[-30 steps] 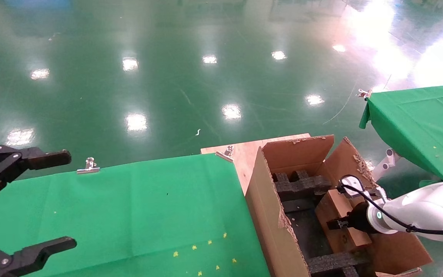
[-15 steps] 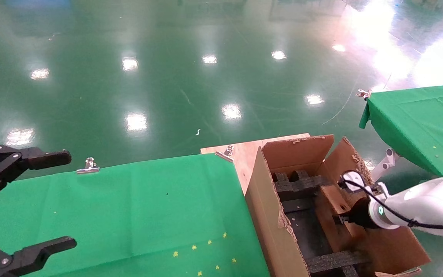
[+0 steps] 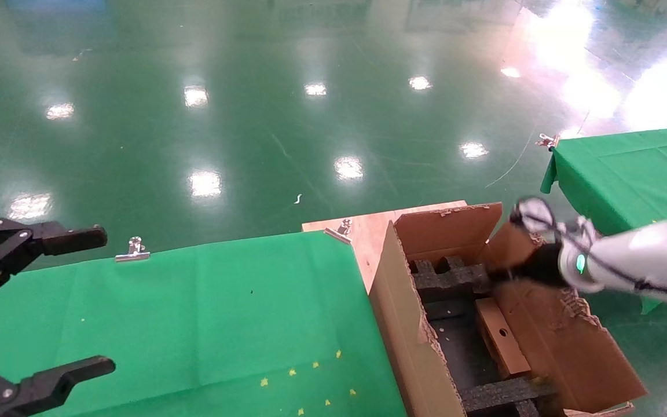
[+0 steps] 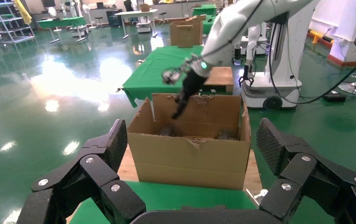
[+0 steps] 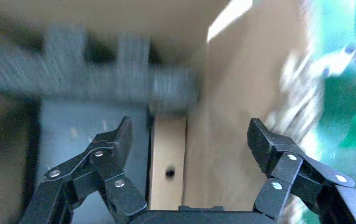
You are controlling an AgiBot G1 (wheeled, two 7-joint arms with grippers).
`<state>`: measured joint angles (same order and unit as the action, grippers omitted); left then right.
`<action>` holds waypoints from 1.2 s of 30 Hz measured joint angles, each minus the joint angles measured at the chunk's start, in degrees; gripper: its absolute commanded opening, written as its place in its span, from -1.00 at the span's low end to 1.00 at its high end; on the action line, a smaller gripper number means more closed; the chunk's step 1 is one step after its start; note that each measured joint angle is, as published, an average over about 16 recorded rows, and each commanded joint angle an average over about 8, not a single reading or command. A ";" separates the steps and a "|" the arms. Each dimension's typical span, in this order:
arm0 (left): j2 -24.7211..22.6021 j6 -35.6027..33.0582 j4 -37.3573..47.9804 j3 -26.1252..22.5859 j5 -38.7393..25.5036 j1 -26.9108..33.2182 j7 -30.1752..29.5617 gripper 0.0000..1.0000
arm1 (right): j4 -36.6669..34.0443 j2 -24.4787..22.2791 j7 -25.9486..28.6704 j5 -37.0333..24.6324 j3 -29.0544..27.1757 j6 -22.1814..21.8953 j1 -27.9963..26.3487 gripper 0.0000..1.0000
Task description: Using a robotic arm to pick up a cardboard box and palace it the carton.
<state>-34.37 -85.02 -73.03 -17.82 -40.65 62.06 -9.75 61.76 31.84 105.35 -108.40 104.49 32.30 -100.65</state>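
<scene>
The small cardboard box [image 3: 502, 343] with its round hole lies inside the carton [image 3: 409, 324], against the carton's right wall, between the black foam inserts [image 3: 452, 279]. My right gripper [image 3: 498, 272], on the white arm, hangs open and empty above the far part of the carton, clear of the box. In the right wrist view the box [image 5: 168, 158] lies below and between the spread fingers of the right gripper [image 5: 190, 140]. My left gripper [image 3: 99, 301] is open and empty at the left edge, over the green table. The left wrist view shows the carton [image 4: 190, 161] and the right arm [image 4: 223, 32].
A green-clothed table [image 3: 194, 313] stands left of the carton, with metal clips [image 3: 134, 250] on its far edge. A wooden board [image 3: 368, 227] lies under the carton. A second green table [image 3: 629, 174] stands at the right. Glossy green floor lies beyond.
My right gripper has let go of the small box, opened, and risen toward the carton's far side. The box now lies in the carton. The left arm has not moved.
</scene>
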 measured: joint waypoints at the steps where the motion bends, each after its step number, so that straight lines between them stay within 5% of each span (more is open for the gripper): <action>1: 0.00 0.00 0.00 0.00 0.00 0.00 0.00 1.00 | 0.41 -0.20 -0.29 0.04 -0.39 -0.02 -0.91 1.00; 19: 0.02 0.03 0.01 -0.03 0.02 0.00 0.02 1.00 | 7.62 -3.27 -5.81 3.72 -6.69 1.26 -14.73 1.00; 36: 0.02 0.03 0.03 -0.04 0.04 0.00 0.03 1.00 | 8.07 -2.83 -12.80 8.79 -13.12 5.54 -10.60 1.00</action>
<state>-34.35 -84.99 -73.00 -17.86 -40.62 62.06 -9.72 69.82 29.01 92.55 -99.60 91.37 37.84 -111.25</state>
